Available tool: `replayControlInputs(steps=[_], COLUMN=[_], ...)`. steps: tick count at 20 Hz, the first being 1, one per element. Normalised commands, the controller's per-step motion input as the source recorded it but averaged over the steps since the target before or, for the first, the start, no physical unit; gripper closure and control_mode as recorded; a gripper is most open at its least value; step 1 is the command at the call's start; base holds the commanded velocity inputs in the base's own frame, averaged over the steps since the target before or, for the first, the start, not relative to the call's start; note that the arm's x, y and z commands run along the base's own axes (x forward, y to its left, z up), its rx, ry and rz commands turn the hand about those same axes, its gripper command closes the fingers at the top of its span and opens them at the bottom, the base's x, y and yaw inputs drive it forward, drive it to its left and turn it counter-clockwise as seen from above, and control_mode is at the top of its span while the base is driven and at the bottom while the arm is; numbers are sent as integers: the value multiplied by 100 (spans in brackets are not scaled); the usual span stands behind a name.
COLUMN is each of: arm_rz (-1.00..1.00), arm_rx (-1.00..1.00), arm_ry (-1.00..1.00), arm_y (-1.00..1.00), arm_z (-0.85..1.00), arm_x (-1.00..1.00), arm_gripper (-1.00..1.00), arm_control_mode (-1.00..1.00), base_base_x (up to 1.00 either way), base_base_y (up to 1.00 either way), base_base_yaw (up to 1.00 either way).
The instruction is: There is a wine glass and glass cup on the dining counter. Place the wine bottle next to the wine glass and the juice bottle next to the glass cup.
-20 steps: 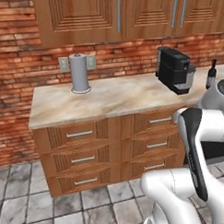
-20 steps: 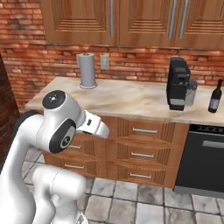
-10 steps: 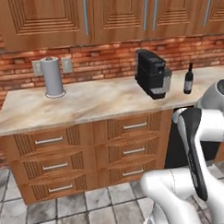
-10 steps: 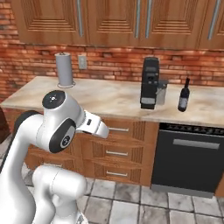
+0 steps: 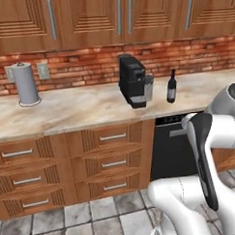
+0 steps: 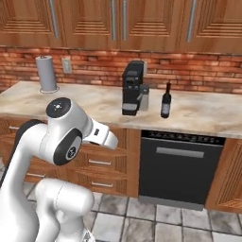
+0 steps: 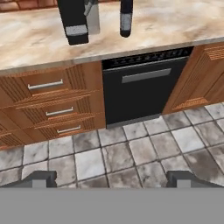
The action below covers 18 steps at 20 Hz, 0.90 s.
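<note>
The wine bottle stands upright on the marble worktop along the brick wall, just beside the black coffee machine and clear of it, with a narrow strip of bare stone between the two. It sits back from the front edge, roughly midway across the depth of the slab, directly above the black dishwasher. To the bottle's far side the worktop runs on bare and open; on the coffee machine's other side there is a long clear stretch of stone reaching to the paper towel roll near the wall socket. The bottle is slim and nearly black, long narrow neck, a darker cap on top, a pale grey label wrapped round its body; from the hand view its lower half shows at the top of the picture, label facing out, next to the machine's base. Overhead, wooden cabinets hang above the wall, leaving open air over the bottle's neck. Below the front edge sit wooden drawers with metal handles and grey stone floor tiles. The claw hangs low and well back from the worktop, over the floor tiles, its two dark fingertips spread wide apart with nothing between them. The white arm is folded up close to the base, elbow high, well apart from the bottle.
</note>
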Motion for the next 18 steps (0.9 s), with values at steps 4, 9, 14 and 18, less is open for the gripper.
replayControlInputs(steps=[4,9,14,18], arm_rz=[0,0,0,0], arm_rx=[0,0,0,0], arm_ry=[0,0,0,0], arm_y=[0,0,0,0], arm_z=[0,0,0,0], arm_x=[0,0,0,0], arm_gripper=[-100,-100,-100,-100], arm_control_mode=[100,100,100,100], base_base_x=[26,27,34,59], base_base_y=[-61,-60,-58,-53], base_base_yaw=[7,8,8,2])
